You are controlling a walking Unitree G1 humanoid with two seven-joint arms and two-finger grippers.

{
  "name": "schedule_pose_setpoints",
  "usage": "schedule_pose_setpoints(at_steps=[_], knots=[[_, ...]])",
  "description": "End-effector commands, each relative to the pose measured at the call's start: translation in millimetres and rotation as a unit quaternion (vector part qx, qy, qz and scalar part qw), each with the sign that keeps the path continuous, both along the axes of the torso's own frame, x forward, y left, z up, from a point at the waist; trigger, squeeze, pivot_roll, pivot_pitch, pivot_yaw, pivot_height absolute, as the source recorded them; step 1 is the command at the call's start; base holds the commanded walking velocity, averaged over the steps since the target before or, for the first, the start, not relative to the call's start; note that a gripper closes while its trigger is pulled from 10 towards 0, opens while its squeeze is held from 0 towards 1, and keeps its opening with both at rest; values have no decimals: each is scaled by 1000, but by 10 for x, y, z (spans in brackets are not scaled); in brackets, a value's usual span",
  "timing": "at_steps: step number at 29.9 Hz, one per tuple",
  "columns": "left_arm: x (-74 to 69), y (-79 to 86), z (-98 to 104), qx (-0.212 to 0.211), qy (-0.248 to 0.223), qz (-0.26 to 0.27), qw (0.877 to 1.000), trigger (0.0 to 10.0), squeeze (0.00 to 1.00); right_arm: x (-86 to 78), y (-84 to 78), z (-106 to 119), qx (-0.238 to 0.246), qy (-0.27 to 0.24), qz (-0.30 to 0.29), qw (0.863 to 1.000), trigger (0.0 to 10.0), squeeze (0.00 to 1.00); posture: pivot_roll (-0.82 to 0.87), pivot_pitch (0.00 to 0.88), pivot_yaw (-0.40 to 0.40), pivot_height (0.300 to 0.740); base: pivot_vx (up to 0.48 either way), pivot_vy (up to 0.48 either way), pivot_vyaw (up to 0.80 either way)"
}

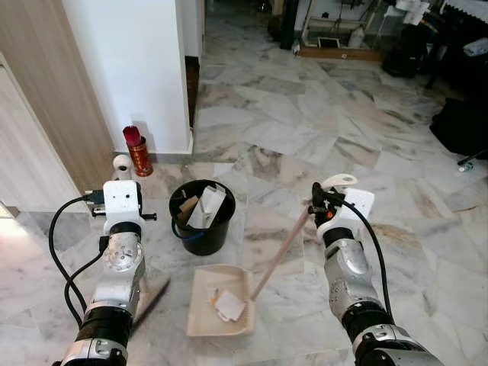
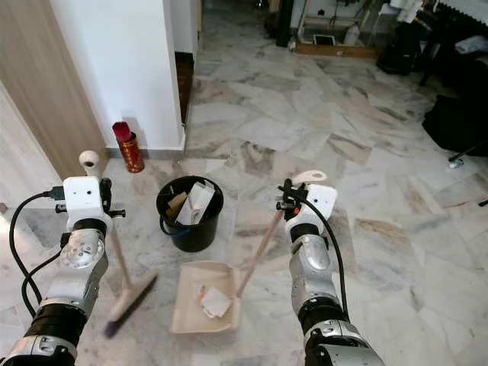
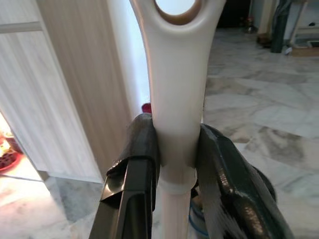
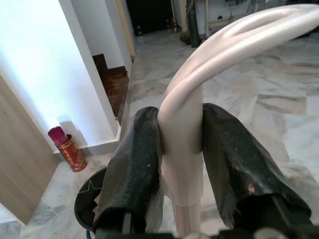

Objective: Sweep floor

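Marble floor (image 1: 305, 114): one bucket (image 1: 202, 221), one dustpan (image 1: 221, 301), perhaps paper-filled; jaws clamped on two handles.

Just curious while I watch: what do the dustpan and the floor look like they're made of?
Dustpan: likely plastic, smooth cream moulded tray with a matching handle held in the right claw. Floor: apparently polished marble or marble-look tiles, grey-veined and faintly glossy.

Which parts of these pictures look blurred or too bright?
Right eye view: the broom head is smeared by motion blur. Left wrist view: the fingers around the broom handle are soft, too close to focus. Right wrist view: the white wall is overexposed.
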State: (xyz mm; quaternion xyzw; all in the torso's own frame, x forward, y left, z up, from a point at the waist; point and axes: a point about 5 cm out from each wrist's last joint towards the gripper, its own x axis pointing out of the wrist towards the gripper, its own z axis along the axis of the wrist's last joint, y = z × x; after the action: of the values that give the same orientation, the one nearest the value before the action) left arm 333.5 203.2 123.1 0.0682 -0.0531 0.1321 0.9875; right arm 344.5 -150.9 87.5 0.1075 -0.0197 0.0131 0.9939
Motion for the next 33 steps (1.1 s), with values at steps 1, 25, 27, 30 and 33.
schedule_pose_setpoints(at_steps=[1, 25, 27, 30, 33], knots=[[43, -45, 118, 8, -26, -11, 1000, 10000, 0, 31, -45, 112, -5, -29, -8, 1000, 10000, 0, 157, 0, -48, 740, 0, 0, 794], [37, -60, 87, 7, -19, -8, 1000, 10000, 0, 42, -49, 197, 5, -49, -15, 999, 10000, 0, 148, 0, -54, 740, 0, 0, 411], [37, -59, 87, 7, -19, -8, 1000, 10000, 0, 49, -37, 216, 6, -53, -14, 999, 10000, 0, 148, 0, -56, 740, 0, 0, 0], [36, -54, 82, 6, -19, -6, 1000, 10000, 0, 81, 50, 310, 10, -71, -2, 997, 10000, 0, 150, 0, -58, 740, 0, 0, 0], [38, -55, 83, 6, -19, -5, 1000, 10000, 0, 100, 126, 394, 17, -88, 8, 996, 10000, 0, 151, 0, -60, 740, 0, 0, 0]])
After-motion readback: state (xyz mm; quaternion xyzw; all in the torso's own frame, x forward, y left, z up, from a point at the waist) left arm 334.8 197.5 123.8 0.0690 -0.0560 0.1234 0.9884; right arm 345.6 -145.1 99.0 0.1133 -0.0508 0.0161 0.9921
